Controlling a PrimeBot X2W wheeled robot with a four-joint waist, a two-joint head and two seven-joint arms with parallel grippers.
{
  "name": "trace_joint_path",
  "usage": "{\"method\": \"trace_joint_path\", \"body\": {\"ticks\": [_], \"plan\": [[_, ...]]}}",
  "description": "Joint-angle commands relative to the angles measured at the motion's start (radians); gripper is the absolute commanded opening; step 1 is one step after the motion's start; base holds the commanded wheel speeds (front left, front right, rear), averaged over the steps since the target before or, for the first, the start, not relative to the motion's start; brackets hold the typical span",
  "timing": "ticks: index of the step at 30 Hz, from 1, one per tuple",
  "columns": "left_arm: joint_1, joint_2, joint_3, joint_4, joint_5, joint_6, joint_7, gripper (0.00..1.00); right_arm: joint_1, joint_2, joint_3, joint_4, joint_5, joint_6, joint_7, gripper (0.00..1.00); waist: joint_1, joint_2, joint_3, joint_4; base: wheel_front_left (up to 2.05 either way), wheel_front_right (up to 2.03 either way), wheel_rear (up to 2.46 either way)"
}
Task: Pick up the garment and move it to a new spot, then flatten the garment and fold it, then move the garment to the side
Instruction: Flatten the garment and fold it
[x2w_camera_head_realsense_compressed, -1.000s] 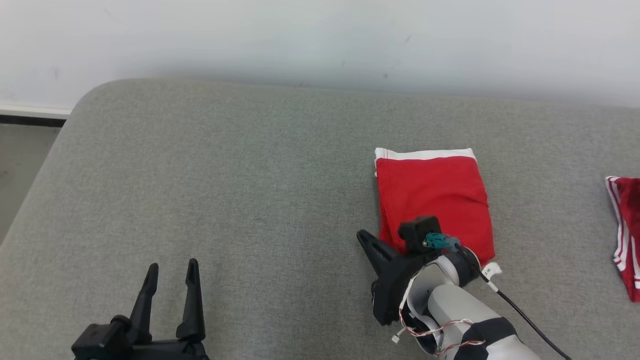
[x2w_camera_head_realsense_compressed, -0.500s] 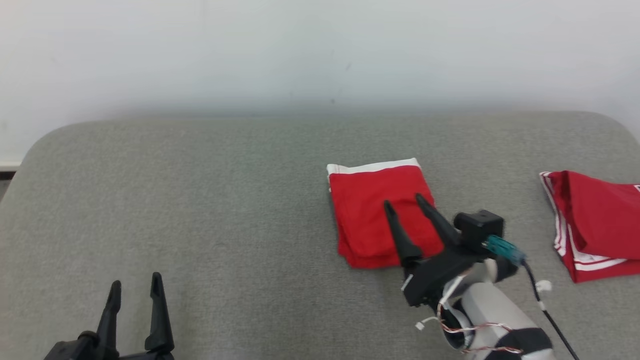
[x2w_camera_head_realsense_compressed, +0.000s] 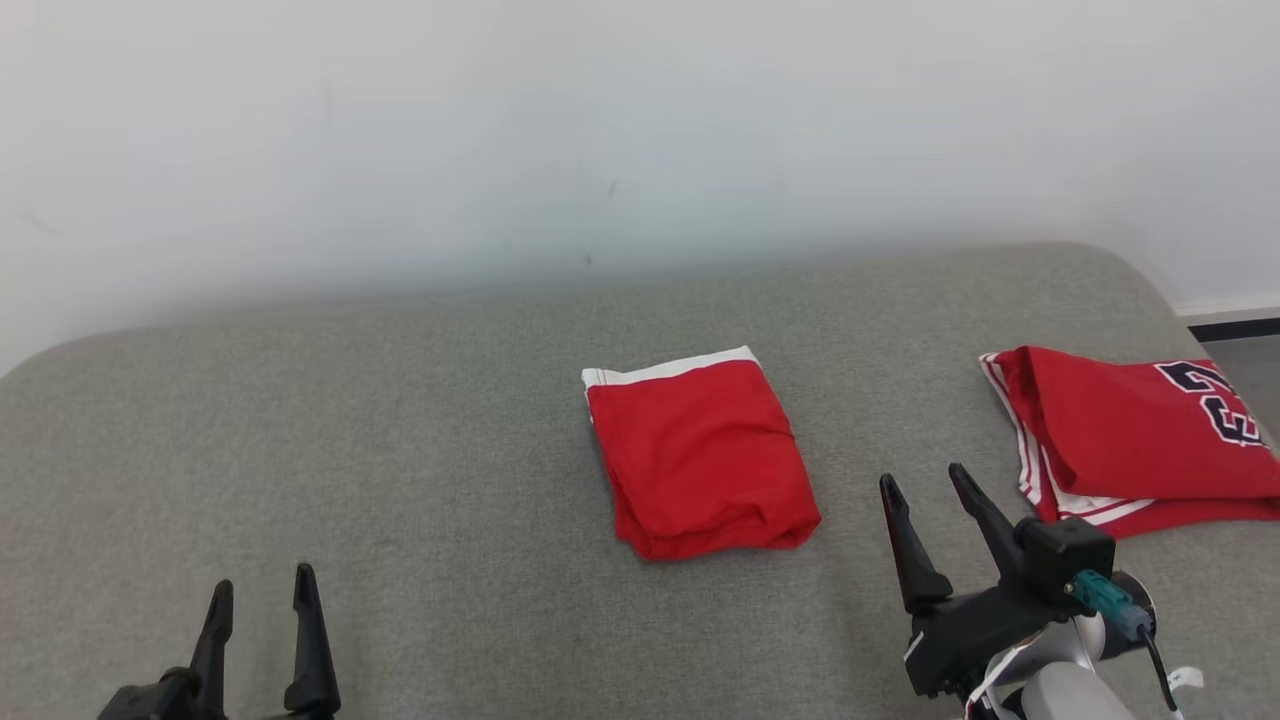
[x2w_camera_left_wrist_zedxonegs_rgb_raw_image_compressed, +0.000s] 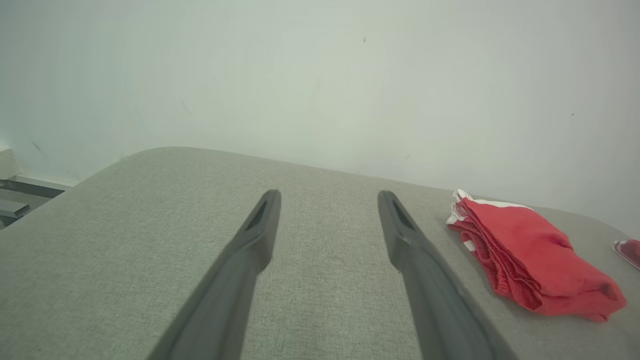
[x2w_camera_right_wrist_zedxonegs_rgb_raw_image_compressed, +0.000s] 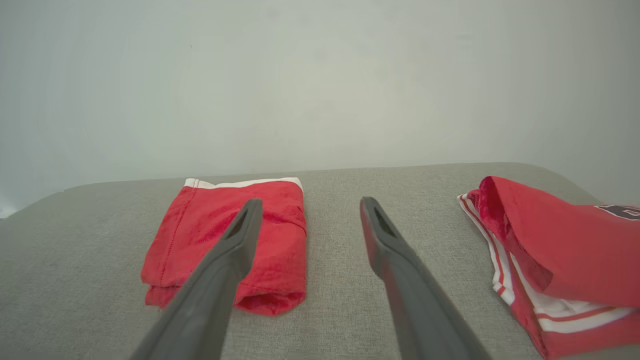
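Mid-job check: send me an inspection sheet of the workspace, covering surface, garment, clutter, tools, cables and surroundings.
Surface: grey fabric cushion, rounded corners.
Job's things: folded red garment, white band at far edge, lying mid-cushion, neither tool touching it.
Clutter: red jersey with dark numerals, right end.
Tools: left tool open, empty; right tool open, empty, facing the gap between garments.
Cables: black cable with teal connector at right wrist.
Surroundings: pale wall behind; floor at right.

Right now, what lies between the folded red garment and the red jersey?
Bare grey cushion; the right gripper hovers open over that gap, per the head view.
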Motion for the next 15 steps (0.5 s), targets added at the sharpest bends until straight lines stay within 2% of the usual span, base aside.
{"method": "trace_joint_path", "body": {"ticks": [1, 15], "plan": [[-0.014, 0.001, 0.003, 0.003, 0.009, -0.006, 0.000, 1.00, 0.013, 0.003, -0.002, -0.007, -0.008, -0.003, -0.001, 1.00, 0.0001, 0.0000, -0.014, -0.015, 0.00, 0.00, 0.00], [0.008, 0.001, 0.013, 0.035, 0.037, -0.036, 0.000, 1.00, 0.089, 0.013, 0.026, -0.076, -0.008, -0.003, 0.040, 1.00, 0.0001, 0.0000, -0.044, -0.065, 0.00, 0.00, 0.00]]}}
